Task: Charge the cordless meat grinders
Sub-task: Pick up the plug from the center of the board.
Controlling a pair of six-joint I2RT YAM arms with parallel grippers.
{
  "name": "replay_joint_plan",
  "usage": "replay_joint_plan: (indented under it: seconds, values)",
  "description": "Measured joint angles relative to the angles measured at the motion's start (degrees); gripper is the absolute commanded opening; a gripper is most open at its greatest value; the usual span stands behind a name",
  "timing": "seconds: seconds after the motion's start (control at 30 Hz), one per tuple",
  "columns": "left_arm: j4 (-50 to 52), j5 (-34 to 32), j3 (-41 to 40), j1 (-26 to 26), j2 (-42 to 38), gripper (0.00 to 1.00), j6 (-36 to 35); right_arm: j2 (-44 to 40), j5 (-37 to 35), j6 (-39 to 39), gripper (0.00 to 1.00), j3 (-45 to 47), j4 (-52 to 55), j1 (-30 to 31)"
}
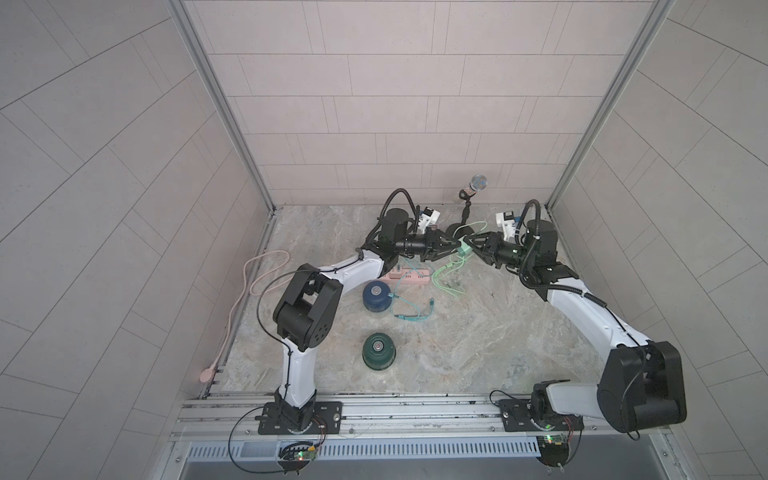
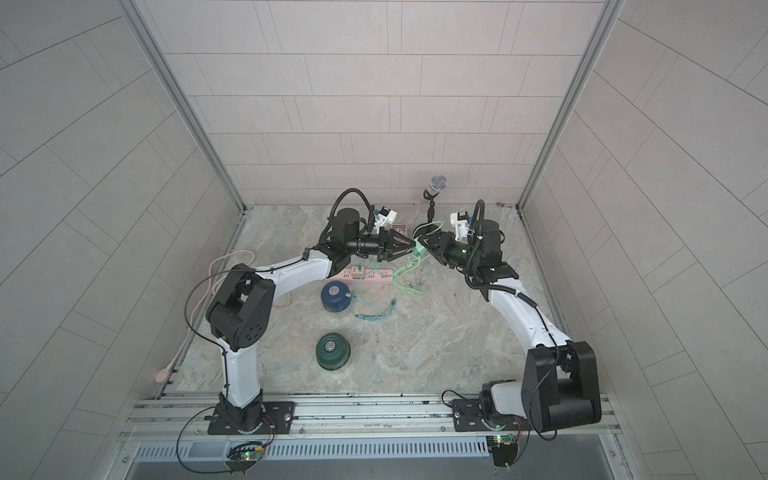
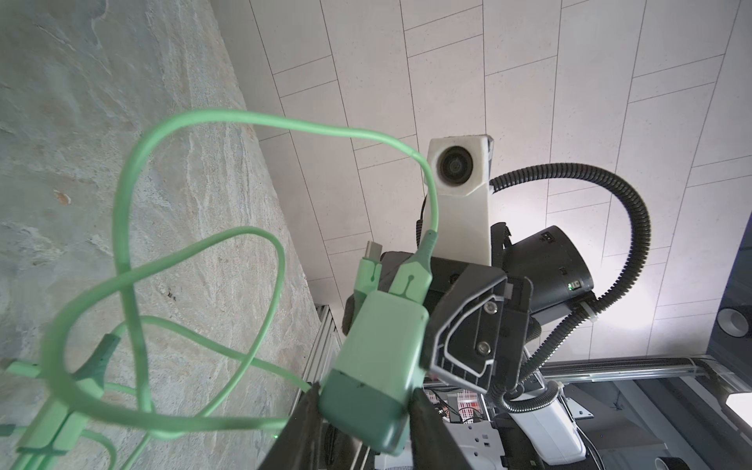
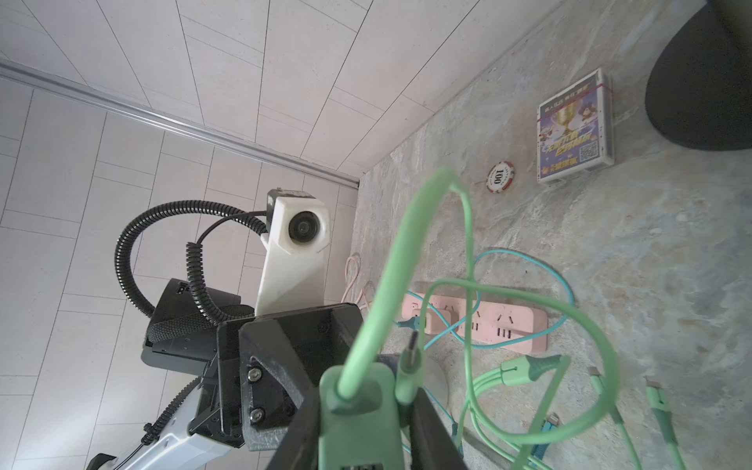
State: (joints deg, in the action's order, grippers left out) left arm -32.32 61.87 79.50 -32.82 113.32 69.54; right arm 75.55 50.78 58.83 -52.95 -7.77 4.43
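We are pinching green charger (image 1: 463, 250) in left tool (image 3: 362, 407) and right tool (image 4: 362, 411) | pink power strip (image 1: 392, 275) lying lower-left of it | left arm (image 1: 345, 268) nearer

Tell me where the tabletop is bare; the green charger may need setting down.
Bare: the wide stretch between the dark green grinder and the right arm, down to the front rail. Crowded: around the pink power strip, where the teal cable and green cables tangle beside the blue grinder.
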Motion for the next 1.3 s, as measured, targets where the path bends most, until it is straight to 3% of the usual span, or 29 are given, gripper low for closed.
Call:
replay_joint_plan:
  seconds: [0.17, 0.33, 0.4, 0.47, 0.63, 0.8, 1.0, 1.1, 1.3]
  values:
    - [-2.1, 1.1, 0.0, 0.3, 0.5, 0.24, 3.0, 0.6, 0.5, 0.8, 0.24, 0.2, -1.7, -0.2]
    - [-2.6, 1.7, 0.0, 0.5, 0.5, 0.22, 3.6, 0.7, 1.1, 1.4, 0.26, 0.2, -2.3, -0.3]
    - [-2.4, 2.0, 0.0, 0.6, 0.5, 0.22, 3.5, 0.9, 1.5, 1.4, 0.22, 0.2, -2.3, -0.4]
    - [-1.7, 2.2, 0.0, 0.6, 0.5, 0.25, 3.0, 1.0, 1.9, 1.4, 0.18, 0.2, -2.3, -0.4]
    - [1.5, 2.1, 0.0, 0.8, 0.4, 0.44, -0.6, 1.9, 3.4, 3.3, 0.15, 1.3, -4.4, -0.3]
    - [5.6, 1.7, 0.1, 0.3, 0.1, 0.49, -3.8, 3.6, 5.6, 7.3, 0.14, 2.9, -8.8, 0.2]
    - [3.6, 2.3, 0.1, 0.3, 0.1, 0.33, -1.8, 4.0, 6.1, 8.7, 0.15, 3.6, -10.8, 0.1]
    - [1.8, 2.7, 0.1, 0.5, 0.1, 0.28, 0.5, 3.9, 6.7, 8.3, 0.2, 3.4, -11.2, 0.0]
    - [0.7, 3.7, 0.1, 0.5, 0.1, 0.23, 1.6, 2.7, 6.5, 0.4, 0.48, -0.2, -1.0, -0.2]
